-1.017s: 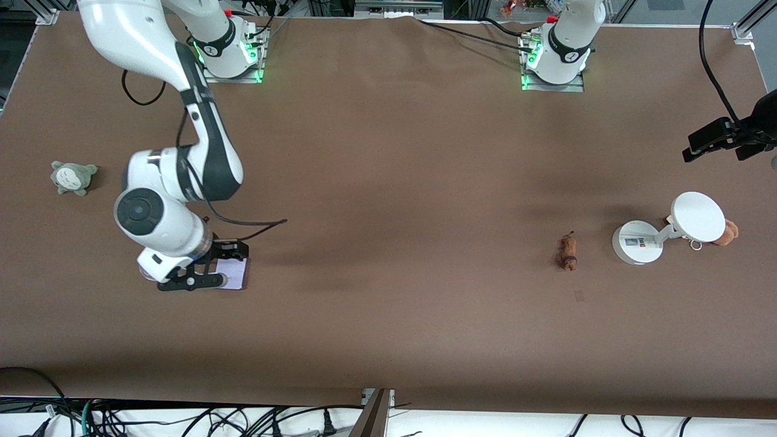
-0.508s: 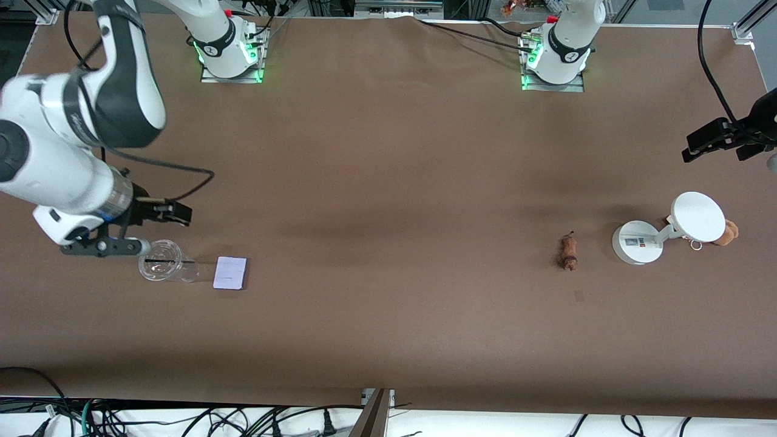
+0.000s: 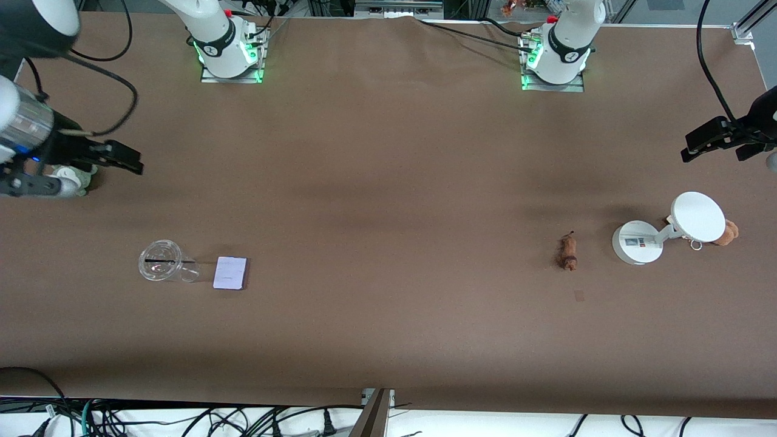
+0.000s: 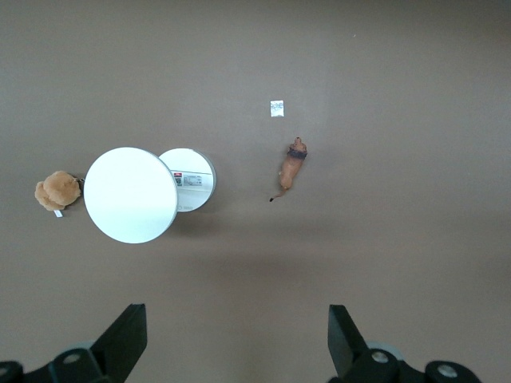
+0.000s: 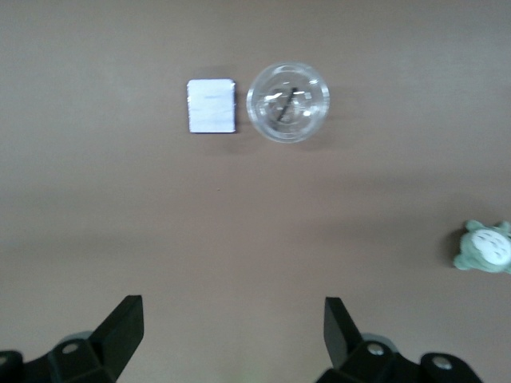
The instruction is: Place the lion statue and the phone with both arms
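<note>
The phone [image 3: 230,273], a pale lavender rectangle, lies flat on the table beside a clear cup [image 3: 162,261]; it also shows in the right wrist view [image 5: 211,105]. The lion statue [image 3: 568,252], small and reddish-brown, lies beside the white stand [image 3: 637,243]; it also shows in the left wrist view [image 4: 291,167]. My right gripper [image 3: 36,185] is open and empty, high over the grey-green plush [image 3: 73,179]. My left gripper [image 3: 749,149] is open and empty, high over bare table at the left arm's end. Both show open in their wrist views [image 5: 231,335] [image 4: 235,343].
The stand's disc [image 4: 130,195] hangs over a tan plush [image 3: 727,232]. The clear cup [image 5: 288,102] holds a dark stick. The grey-green plush [image 5: 485,247] sits at the right arm's end. A small pale patch [image 4: 277,108] lies near the lion.
My right gripper rose from the phone and swung toward the right arm's end, over the grey-green plush. The phone stays flat by the now uncovered cup. The left arm barely moved.
</note>
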### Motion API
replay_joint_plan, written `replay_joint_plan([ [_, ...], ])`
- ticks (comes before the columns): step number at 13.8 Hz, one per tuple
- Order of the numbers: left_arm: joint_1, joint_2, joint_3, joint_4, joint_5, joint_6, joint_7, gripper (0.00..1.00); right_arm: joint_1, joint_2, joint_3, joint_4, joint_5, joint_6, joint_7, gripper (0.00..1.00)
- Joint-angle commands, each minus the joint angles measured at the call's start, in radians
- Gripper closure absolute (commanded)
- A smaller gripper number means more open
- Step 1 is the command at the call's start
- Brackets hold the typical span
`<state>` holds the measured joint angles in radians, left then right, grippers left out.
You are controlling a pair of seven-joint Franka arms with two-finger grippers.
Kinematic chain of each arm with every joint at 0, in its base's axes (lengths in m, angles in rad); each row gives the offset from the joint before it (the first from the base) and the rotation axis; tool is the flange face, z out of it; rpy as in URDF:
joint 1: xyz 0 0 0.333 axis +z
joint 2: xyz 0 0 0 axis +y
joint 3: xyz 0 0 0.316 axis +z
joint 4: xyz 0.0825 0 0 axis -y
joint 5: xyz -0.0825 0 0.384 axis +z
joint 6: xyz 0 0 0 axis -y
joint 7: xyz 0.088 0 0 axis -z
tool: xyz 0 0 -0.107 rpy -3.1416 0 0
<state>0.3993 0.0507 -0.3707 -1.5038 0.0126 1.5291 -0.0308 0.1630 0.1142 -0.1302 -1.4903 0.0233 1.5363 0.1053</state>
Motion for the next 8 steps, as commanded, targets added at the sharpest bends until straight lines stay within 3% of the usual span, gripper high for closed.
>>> replay_joint_plan([
  [1, -0.011, 0.009, -0.004, 0.028, 0.024, -0.010, -0.012, 0.00, -0.049, -0.062, 0.026, -0.037, -0.013, -0.034, 0.004, 0.00],
  [8, -0.013, 0.009, -0.002, 0.030, 0.024, -0.009, -0.012, 0.00, -0.042, -0.028, 0.024, -0.001, -0.014, -0.062, -0.015, 0.00],
])
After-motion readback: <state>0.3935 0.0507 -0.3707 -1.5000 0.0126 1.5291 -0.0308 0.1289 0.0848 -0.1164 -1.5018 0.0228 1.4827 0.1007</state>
